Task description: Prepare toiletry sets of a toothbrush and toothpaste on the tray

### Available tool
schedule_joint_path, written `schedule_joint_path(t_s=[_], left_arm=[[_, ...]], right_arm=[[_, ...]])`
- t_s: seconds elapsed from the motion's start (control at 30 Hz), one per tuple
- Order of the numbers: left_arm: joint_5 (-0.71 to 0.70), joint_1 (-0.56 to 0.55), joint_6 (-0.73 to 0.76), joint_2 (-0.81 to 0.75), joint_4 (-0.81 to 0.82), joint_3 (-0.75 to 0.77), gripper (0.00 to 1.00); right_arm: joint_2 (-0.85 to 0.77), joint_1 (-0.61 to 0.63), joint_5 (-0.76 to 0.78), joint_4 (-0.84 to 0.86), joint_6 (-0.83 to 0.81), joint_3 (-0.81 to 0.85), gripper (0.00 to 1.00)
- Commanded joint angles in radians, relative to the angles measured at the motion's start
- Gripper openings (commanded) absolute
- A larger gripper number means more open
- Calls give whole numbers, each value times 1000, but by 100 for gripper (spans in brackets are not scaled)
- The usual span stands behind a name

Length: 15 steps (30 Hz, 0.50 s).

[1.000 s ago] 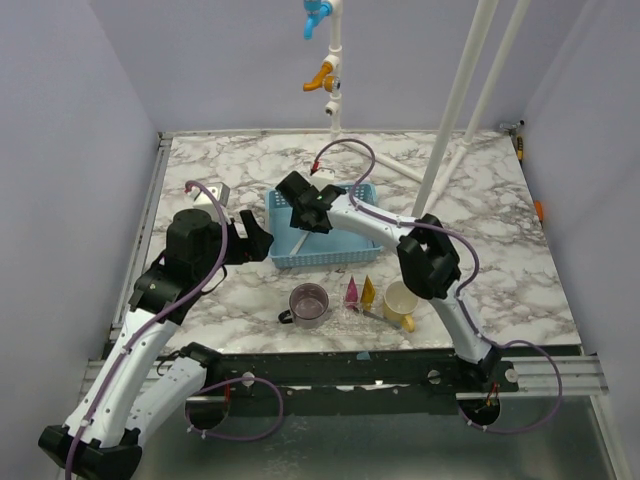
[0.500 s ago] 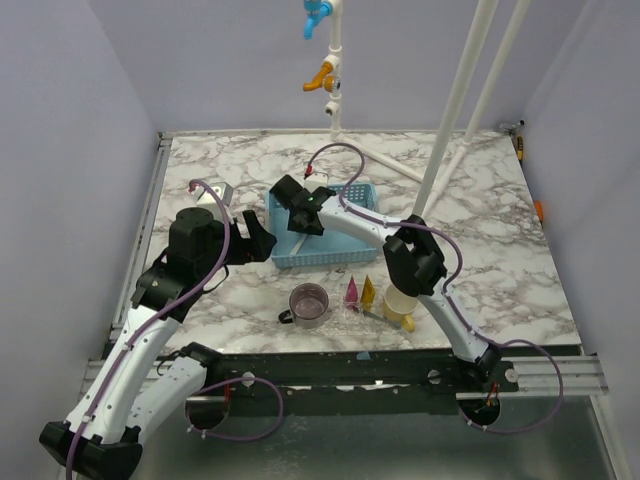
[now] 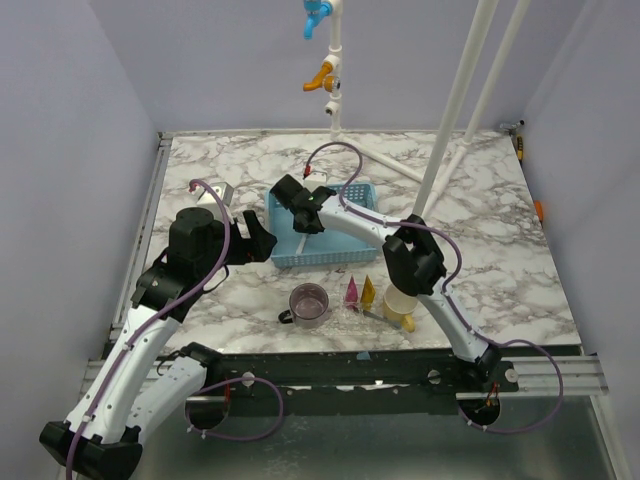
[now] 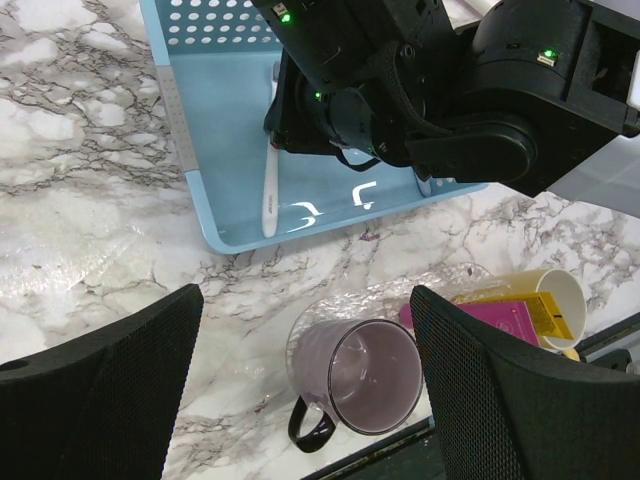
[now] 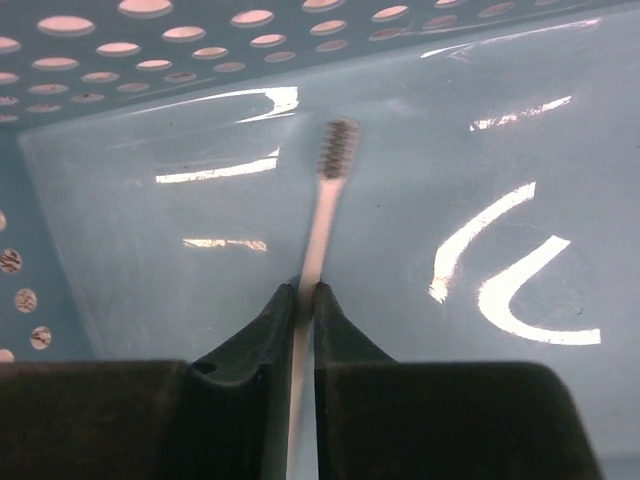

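Grips toothbrush (image 5: 325, 215) by its thin white handle with right gripper (image 5: 305, 300), fingers clenched on it, down inside basket (image 3: 330, 257) — bristle head toward 12 o'clock in the right wrist view, close over the blue floor. Holds left gripper (image 4: 303, 300) released, jaws wide apart, above table (image 3: 480, 230) at 9 o'clock of basket, grasping nothing. Shows toothpaste at 6 o'clock of basket, on tray (image 4: 420, 282): pink tube (image 3: 351, 292) and yellow tube (image 3: 368, 291) side by side, pink at 9 o'clock. Shows purple mug (image 3: 308, 303) at 9 o'clock of the tubes and yellow mug (image 3: 402, 303) at 3 o'clock — both near the table's front edge.
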Motion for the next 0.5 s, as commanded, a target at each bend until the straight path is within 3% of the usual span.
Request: schedule_joint_path(t_s=[0.0,0.1,0.47], left_arm=[[22,-6,-3,0,15,-4,84],[24,-7,-3,4,15,-4,84],[28,-6,-2,18,18,-4,84]], right_arm=[[66,-4,-22,-37,-13,-9,6],[68,-6,-33,-28,-19,-8,0],[-28,-20,3,83,-74,-37,0]])
